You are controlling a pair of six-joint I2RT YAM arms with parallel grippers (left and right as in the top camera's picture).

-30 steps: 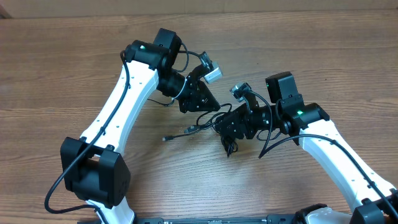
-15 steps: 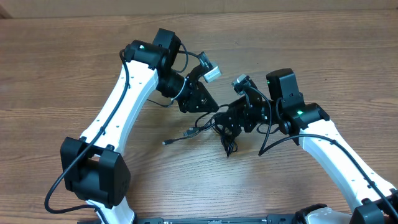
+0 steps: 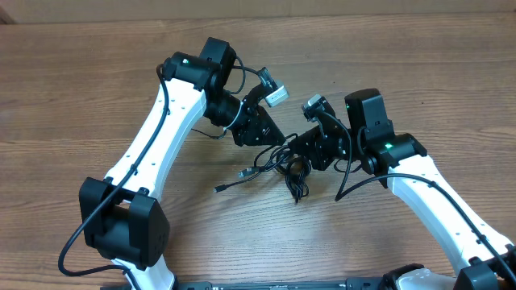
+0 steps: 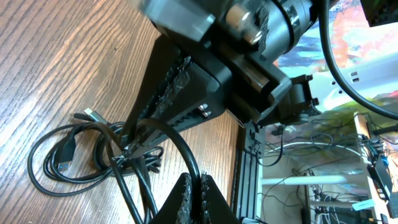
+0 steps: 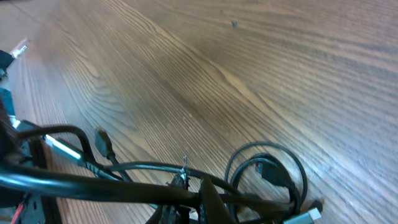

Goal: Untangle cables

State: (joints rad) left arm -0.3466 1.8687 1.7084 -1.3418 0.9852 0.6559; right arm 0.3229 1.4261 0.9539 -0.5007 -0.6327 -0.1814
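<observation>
right tool [image 5: 189, 208] slid toward left tool [image 4: 194, 196], both clamped on cables [image 3: 296, 188] (wide table [image 3: 97, 97] around).

Both arms angled inward, left claw [image 3: 279, 143] and right claw [image 3: 292, 155] closed, tips close together.

At the bottom middle of the frame, the left end effector [image 4: 195, 182] is clamped tight on a black cord that arches up and left into the cables [image 4: 81, 163]. These hang in loose loops above the wooden bench [image 4: 56, 56] at lower left, with one silvery-tipped plug [image 4: 91, 114] poking out above them. The right end effector [image 4: 132, 145] slants down from the upper middle, its tips pinched together at the knot.
</observation>
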